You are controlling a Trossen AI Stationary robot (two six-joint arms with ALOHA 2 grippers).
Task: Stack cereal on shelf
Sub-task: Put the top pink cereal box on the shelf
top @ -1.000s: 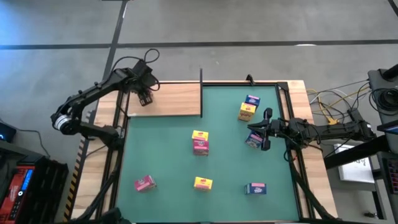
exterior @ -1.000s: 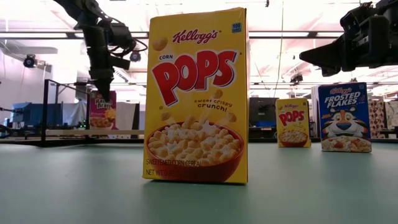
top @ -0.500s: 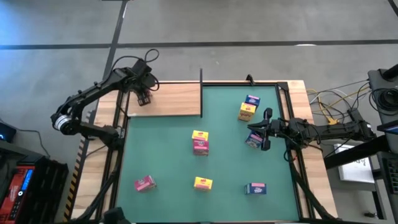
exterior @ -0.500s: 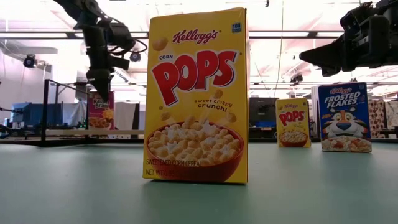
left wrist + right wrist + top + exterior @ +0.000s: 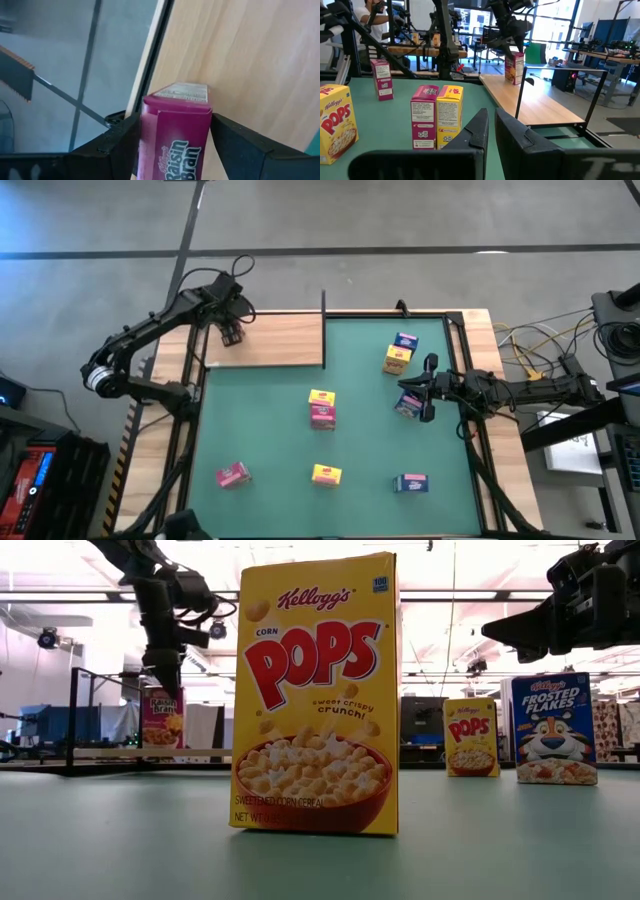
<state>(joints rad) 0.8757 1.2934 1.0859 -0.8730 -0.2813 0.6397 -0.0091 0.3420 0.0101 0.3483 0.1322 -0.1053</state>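
Fingers (image 5: pixel 120 142) of left gripper (image 5: pixel 232 335) parted, flanking the Raisin Bran box (image 5: pixel 175 130) near its top, apparently loosened rather than clamping. Green table (image 5: pixel 370 450) carrying most of the cereal, scattered upright, some of it in touching pairs. Wooden shelf (image 5: pixel 285 340) at the far left corner, bearing only that pink box, upright near an edge post, probably to leave room for more. Corn Pops box (image 5: pixel 315 690) nearest the low camera. Right gripper (image 5: pixel 491 117) waiting over the table, fingers closed on nothing.
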